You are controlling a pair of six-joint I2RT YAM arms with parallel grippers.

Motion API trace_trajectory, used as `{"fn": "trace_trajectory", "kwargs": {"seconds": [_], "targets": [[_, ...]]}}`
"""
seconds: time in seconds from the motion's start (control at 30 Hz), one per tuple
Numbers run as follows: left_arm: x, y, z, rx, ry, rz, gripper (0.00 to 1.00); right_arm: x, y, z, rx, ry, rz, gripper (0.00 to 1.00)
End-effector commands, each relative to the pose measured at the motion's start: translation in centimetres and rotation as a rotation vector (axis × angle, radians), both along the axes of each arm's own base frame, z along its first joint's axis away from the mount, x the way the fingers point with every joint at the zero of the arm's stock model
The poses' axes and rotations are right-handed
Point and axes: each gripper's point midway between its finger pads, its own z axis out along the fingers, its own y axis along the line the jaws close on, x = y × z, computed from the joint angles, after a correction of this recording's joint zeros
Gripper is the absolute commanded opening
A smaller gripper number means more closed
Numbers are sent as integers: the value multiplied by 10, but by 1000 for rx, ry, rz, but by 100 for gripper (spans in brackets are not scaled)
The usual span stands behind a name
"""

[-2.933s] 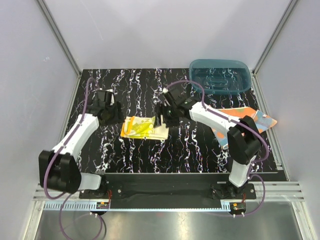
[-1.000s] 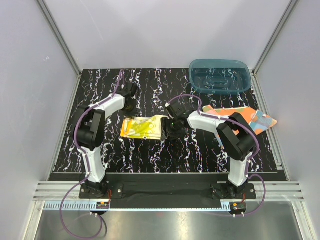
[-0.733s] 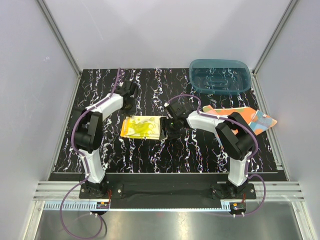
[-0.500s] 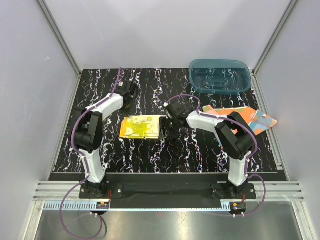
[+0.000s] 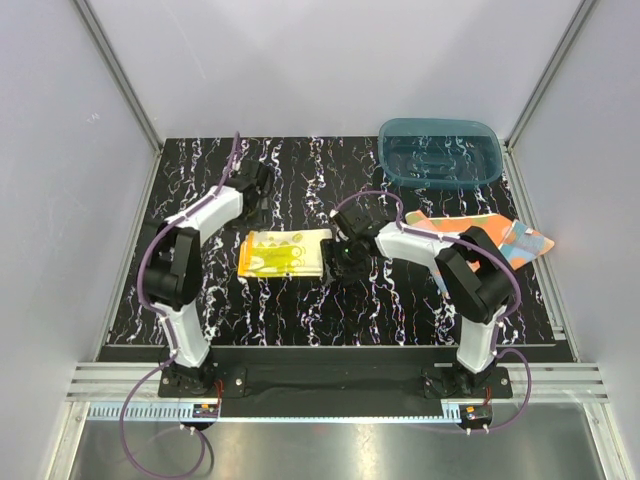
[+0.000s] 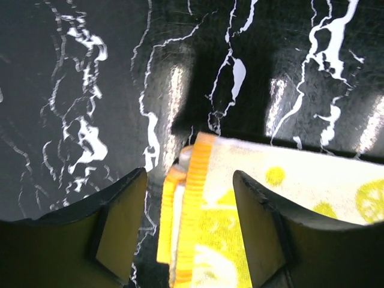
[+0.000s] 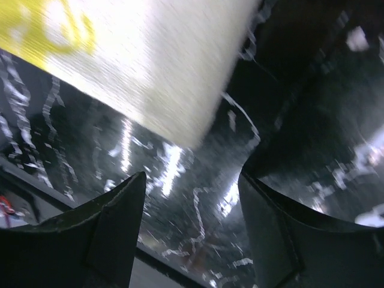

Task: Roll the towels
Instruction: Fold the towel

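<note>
The yellow towel (image 5: 284, 253) lies folded on the black marbled table, left of centre, with its orange-striped edge (image 6: 195, 198) and corner showing in the left wrist view. My left gripper (image 5: 257, 197) hovers just beyond the towel's far left corner, open, with that corner seen between its fingers (image 6: 117, 222) but not pinched. At the towel's right end my right gripper (image 5: 342, 258) is open over bare table, the towel's pale underside (image 7: 150, 66) just ahead of its fingers (image 7: 114, 231). The orange polka-dot towel (image 5: 482, 232) lies flat at the right, partly under the right arm.
A teal translucent tub (image 5: 440, 150) stands at the table's far right corner. Grey walls and aluminium posts enclose the table (image 5: 300, 310) on three sides. The arm bases sit on a rail at the near edge.
My left gripper has stayed part open near the yellow towel's far left corner. The right gripper has closed slightly. The yellow towel's right end has settled flatter.
</note>
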Motion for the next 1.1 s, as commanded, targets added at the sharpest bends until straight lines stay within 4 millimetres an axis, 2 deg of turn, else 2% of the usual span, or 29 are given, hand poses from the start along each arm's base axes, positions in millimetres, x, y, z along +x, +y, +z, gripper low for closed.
{"fn": "trace_trajectory", "kwargs": {"seconds": [0.0, 0.03, 0.07, 0.1, 0.13, 0.2, 0.23, 0.27, 0.3, 0.33, 0.37, 0.4, 0.47, 0.57, 0.6, 0.7, 0.77, 0.8, 0.87, 0.9, 1.0, 1.07], "targets": [[7, 1, 63, -37, -147, 33, 65, -23, -36, 10, -152, 45, 27, 71], [4, -1, 77, -60, -178, 36, 65, -18, -30, 26, -131, 28, 31, 70], [1, -4, 82, -91, -190, 46, 65, -16, -26, 37, -108, 14, 37, 67], [-10, -13, 77, -138, -170, 28, 65, -15, -20, 48, -73, 7, 51, 61], [-16, -20, 85, -183, -192, 21, 64, -9, -12, 61, -39, -12, 58, 52], [-24, -40, 83, -280, -204, 0, 63, -3, -4, 64, -4, 9, 70, 39], [-39, -45, 71, -319, -171, -4, 63, 4, 1, 69, 13, 1, 73, 32], [-39, -51, 69, -360, -188, 3, 63, 8, 3, 69, 33, 17, 76, 19], [-45, -57, 65, -397, -175, -7, 63, 11, 6, 60, 34, 41, 75, 16], [-55, -56, 51, -405, -150, 3, 62, 17, 11, 63, 54, 37, 76, 13], [-54, -61, 48, -439, -162, 9, 61, 21, 14, 60, 61, 42, 77, 11], [-59, -70, 43, -484, -139, -10, 61, 22, 16, 50, 57, 68, 79, 8], [-65, -71, 25, -500, -103, 2, 60, 30, 21, 45, 62, 68, 81, 8], [-71, -70, 3, -497, -64, 22, 60, 33, 22, 21, 41, 105, 77, 4], [-73, -62, -11, -476, -35, 47, 59, 32, 13, -2, 10, 130, 61, 2], [-73, -49, -27, -425, -11, 75, 59, 18, -11, -32, -40, 174, 25, 0], [-72, -41, -32, -402, -8, 81, 59, 11, -21, -42, -58, 186, 4, 0], [-72, -38, -37, -389, 2, 85, 58, 2, -28, -49, -68, 203, -2, 0], [-68, -25, -40, -334, -6, 103, 58, -7, -29, -54, -44, 219, -13, 0], [-64, -23, -40, -323, -12, 104, 58, -20, -36, -63, -56, 254, -21, 0], [-55, -16, -38, -274, -26, 104, 58, -37, -39, -71, -26, 292, -47, 0], [-51, -13, -34, -252, -33, 92, 57, -41, -40, -71, -19, 298, -57, 0]]}}
